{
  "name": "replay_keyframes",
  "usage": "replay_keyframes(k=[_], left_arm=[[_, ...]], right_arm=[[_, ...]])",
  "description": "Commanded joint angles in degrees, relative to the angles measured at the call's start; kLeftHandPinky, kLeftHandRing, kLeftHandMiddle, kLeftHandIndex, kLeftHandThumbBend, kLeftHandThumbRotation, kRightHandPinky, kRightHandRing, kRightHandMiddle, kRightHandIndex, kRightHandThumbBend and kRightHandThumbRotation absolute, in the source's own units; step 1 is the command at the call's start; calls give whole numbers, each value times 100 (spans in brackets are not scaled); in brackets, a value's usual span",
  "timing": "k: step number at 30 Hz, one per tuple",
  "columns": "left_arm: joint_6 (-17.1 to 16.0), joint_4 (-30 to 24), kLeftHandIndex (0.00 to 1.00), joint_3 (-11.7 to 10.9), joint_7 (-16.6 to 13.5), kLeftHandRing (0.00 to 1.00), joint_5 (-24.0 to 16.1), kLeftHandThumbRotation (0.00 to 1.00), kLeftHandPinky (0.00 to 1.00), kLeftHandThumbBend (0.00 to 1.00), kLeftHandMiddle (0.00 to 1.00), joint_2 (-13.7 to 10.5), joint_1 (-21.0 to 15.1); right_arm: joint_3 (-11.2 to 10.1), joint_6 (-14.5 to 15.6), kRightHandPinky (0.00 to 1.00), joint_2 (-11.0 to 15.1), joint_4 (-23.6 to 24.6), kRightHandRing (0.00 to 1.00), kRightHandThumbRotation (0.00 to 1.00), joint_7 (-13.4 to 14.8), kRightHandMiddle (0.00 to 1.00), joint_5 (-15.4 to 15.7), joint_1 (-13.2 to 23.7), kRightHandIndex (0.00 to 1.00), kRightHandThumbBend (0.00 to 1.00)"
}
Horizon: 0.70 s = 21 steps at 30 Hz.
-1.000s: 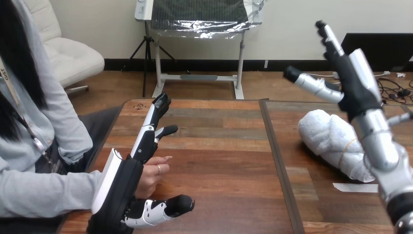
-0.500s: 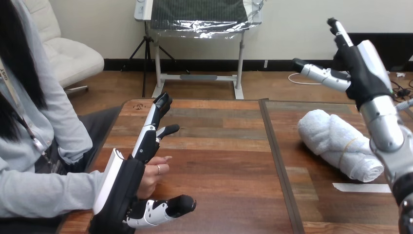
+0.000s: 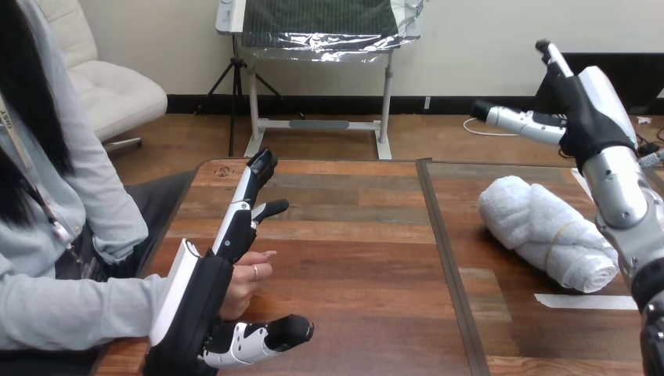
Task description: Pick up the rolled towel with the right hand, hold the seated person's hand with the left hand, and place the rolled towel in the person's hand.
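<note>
A white rolled towel [image 3: 543, 230] with a thin band round it lies on the right part of the wooden table [image 3: 352, 266]. My right hand [image 3: 586, 110] is raised above and behind the towel, apart from it, fingers straight and thumb stretched to the left. My left hand [image 3: 215, 282] is held well above the table's left with fingers pointing away and thumb spread at the front. The person's hand [image 3: 249, 278] rests loosely curled against its palm side. I see no finger or thumb of mine curled round that hand.
A dark seam [image 3: 443, 258] runs front to back between two tabletops. A strip of white tape [image 3: 583, 301] lies on the table in front of the towel. The person's grey sleeve [image 3: 70, 313] comes in along the left edge.
My right hand has sunk a little and drifted right and back, uncovering the towel's right end. The left hand, the person's hand and the towel have stayed put.
</note>
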<state>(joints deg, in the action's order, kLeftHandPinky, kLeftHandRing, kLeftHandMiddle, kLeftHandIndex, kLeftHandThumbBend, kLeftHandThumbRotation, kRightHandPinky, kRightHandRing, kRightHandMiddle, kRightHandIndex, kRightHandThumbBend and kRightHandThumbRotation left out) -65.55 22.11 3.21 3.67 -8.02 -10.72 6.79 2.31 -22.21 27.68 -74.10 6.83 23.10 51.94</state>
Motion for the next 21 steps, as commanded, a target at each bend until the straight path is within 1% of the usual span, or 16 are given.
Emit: replay_keyframes(k=[1, 3, 9, 14, 18, 20, 21], left_arm=[[-90, -273, 100, -94, -75, 98, -18, 83, 85, 100, 100, 61, -98], [-62, -313, 100, -74, -65, 98, 14, 83, 85, 100, 100, 60, -59], [-41, -396, 100, -75, -63, 98, 7, 82, 86, 100, 100, 67, 9], [-8, -468, 100, -67, -56, 98, 8, 82, 85, 100, 100, 73, 64], [34, -542, 100, -48, -43, 98, 46, 82, 85, 100, 100, 73, 125], [55, -572, 100, -35, -35, 98, 73, 82, 85, 100, 100, 73, 149], [56, -605, 100, -48, -45, 98, 53, 82, 85, 100, 100, 79, 174]], right_arm=[[181, 313, 80, 189, -138, 99, 63, 111, 99, 144, 843, 99, 100], [206, 447, 80, 189, -174, 99, 61, 81, 98, 173, 874, 98, 100], [315, 876, 81, 190, -265, 100, 63, -61, 99, 262, 956, 98, 100], [391, 1040, 82, 197, -290, 100, 63, -85, 99, 323, 976, 98, 100], [517, 1296, 83, 203, -339, 100, 63, -143, 99, 428, 999, 98, 100], [547, 1390, 84, 199, -352, 100, 63, -155, 99, 451, 1003, 98, 100], [599, 1482, 85, 199, -369, 100, 62, -171, 99, 506, 1003, 98, 100]])
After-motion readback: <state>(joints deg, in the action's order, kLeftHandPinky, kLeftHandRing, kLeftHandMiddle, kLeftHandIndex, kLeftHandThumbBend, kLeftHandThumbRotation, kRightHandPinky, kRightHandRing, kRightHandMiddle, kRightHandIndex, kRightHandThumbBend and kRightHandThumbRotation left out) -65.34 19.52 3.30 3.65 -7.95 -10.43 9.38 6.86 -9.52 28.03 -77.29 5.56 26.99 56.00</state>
